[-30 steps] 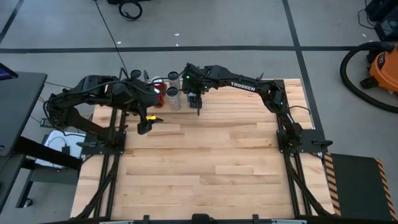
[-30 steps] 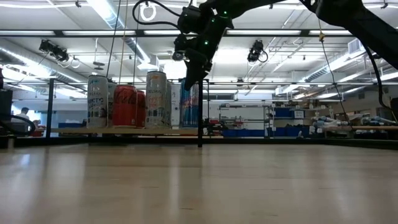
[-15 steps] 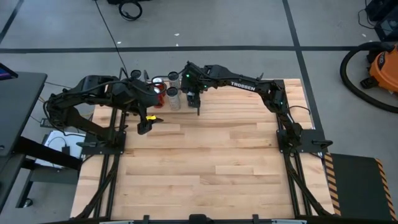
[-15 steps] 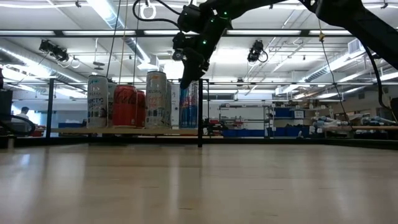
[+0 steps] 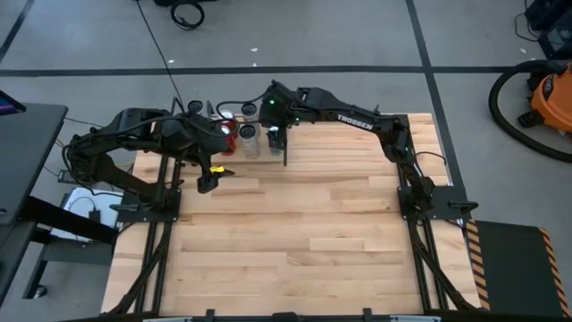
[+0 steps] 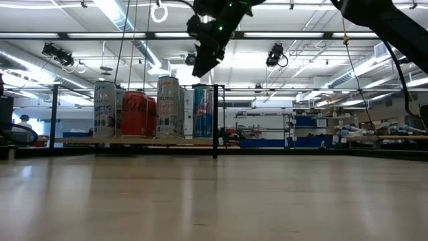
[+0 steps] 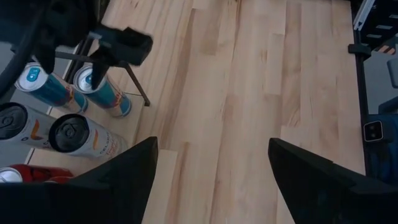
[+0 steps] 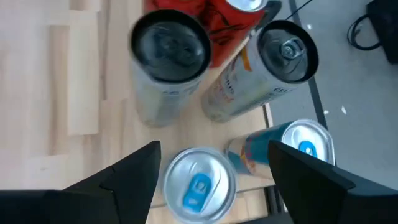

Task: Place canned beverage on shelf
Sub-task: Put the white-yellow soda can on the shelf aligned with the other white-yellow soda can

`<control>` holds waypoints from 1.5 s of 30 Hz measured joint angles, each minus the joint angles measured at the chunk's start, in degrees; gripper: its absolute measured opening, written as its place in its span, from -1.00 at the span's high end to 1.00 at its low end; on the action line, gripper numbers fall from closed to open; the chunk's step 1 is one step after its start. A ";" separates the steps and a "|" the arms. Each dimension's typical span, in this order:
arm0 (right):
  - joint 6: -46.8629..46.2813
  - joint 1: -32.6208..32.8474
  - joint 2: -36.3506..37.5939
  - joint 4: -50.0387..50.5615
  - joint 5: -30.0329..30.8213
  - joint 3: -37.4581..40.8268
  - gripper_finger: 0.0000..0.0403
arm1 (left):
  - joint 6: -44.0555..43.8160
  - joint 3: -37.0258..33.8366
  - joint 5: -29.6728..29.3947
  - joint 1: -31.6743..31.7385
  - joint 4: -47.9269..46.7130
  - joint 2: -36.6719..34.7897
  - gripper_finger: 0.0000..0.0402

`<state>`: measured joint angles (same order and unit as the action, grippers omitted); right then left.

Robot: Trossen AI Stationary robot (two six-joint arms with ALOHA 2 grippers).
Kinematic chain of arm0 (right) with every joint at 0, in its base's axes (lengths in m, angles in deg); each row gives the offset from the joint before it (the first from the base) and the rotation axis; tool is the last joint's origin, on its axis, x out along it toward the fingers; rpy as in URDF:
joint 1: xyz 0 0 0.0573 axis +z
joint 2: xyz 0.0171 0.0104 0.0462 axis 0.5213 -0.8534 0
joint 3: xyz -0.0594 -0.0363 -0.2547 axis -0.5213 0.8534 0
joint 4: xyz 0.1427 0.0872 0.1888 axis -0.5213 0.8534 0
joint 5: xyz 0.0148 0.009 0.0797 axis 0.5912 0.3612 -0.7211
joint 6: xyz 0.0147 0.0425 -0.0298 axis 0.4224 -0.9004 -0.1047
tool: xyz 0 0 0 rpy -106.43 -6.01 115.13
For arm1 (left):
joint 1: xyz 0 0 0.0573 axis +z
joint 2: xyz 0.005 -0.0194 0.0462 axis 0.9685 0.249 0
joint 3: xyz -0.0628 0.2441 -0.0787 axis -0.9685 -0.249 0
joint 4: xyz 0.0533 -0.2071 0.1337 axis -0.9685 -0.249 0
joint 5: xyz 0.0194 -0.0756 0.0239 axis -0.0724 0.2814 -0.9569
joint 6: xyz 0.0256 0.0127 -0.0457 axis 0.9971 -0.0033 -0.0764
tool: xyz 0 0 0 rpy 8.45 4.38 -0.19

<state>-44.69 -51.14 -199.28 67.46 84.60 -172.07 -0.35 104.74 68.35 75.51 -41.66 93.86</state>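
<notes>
A: Where does the right gripper (image 6: pixel 200 63) stand?

B: It hangs above the shelf (image 6: pixel 134 141) at the far left part of the table (image 5: pixel 313 224), over the blue-and-silver can (image 6: pixel 202 111). Its fingers are spread apart and hold nothing; the right wrist view looks straight down between them onto that can's silver top (image 8: pixel 199 183).

A: And the can itself?

B: It stands upright on the shelf board, at the end of the row beside the black upright (image 6: pixel 215 120), clear of the fingers. A second blue can (image 8: pixel 292 149) stands close by it.

A: What else is on the shelf?

B: A tall silver can (image 6: pixel 168 107) next to the blue one, red cans (image 6: pixel 137 114), and a pale can (image 6: pixel 105 109) at the other end of the row. All stand upright.

A: The left gripper (image 5: pixel 207 182)?

B: It waits over the table's left edge, near the shelf, jaws wide and empty, as its own wrist view shows with bare tabletop between the fingers (image 7: pixel 124 180).
</notes>
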 joint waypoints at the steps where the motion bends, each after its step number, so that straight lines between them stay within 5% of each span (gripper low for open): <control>1: 0.00 0.17 0.00 1.57 -0.02 -1.12 -0.50 | 0.02 -0.02 0.00 0.00 -0.04 0.00 -0.53; 15: -1.45 0.44 1.01 8.18 0.29 -1.38 -0.40 | -0.06 -0.02 0.00 -0.02 -1.07 0.00 -0.53; 35: -1.50 -0.22 0.98 6.25 1.14 3.37 0.49 | 0.00 -0.02 0.00 -0.02 -1.01 0.02 -0.53; 45: -1.55 -0.37 0.98 4.58 1.42 4.34 0.61 | 0.00 -0.02 -0.02 -0.02 -0.99 0.02 -0.53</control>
<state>-46.24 -51.52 -198.29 72.04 86.02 -167.73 -0.35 104.72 68.33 75.48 -42.65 93.89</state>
